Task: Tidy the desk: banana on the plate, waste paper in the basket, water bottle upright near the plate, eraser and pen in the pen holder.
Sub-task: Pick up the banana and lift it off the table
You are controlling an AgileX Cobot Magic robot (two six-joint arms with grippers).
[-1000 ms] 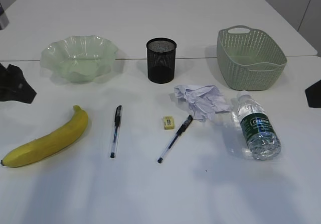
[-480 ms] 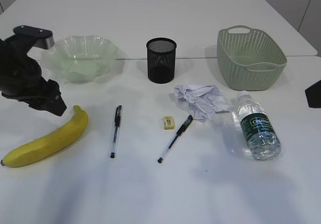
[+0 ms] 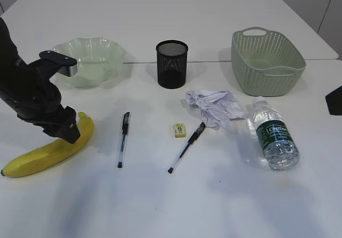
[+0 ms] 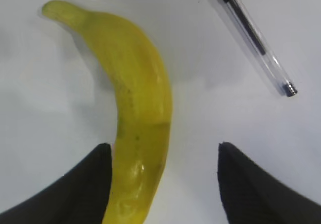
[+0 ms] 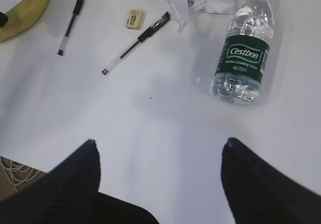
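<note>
The yellow banana (image 3: pixel 43 155) lies at the front left of the table. My left gripper (image 3: pixel 71 133) is low over its stem half and stands open. In the left wrist view the banana (image 4: pixel 140 108) runs between the fingers, close against the left finger (image 4: pixel 85 184), and the gripper (image 4: pixel 163 149) is not closed on it. The green glass plate (image 3: pixel 88 62) is behind it. The water bottle (image 5: pixel 244 53) lies on its side, with waste paper (image 3: pixel 216 107) beside it. The eraser (image 3: pixel 179 129) and two pens (image 3: pixel 123 139) (image 3: pixel 187 146) lie mid-table. My right gripper (image 5: pixel 160 142) hangs open over bare table.
The black mesh pen holder (image 3: pixel 172 63) stands at the back centre and the green basket (image 3: pixel 267 62) at the back right. A dark part of the right arm (image 3: pixel 335 100) shows at the right edge. The table's front edge and some cables (image 5: pixel 15 171) show at the lower left.
My left arm has swung in from the left edge and come down over the banana. The right arm and all objects have stayed where they were.
</note>
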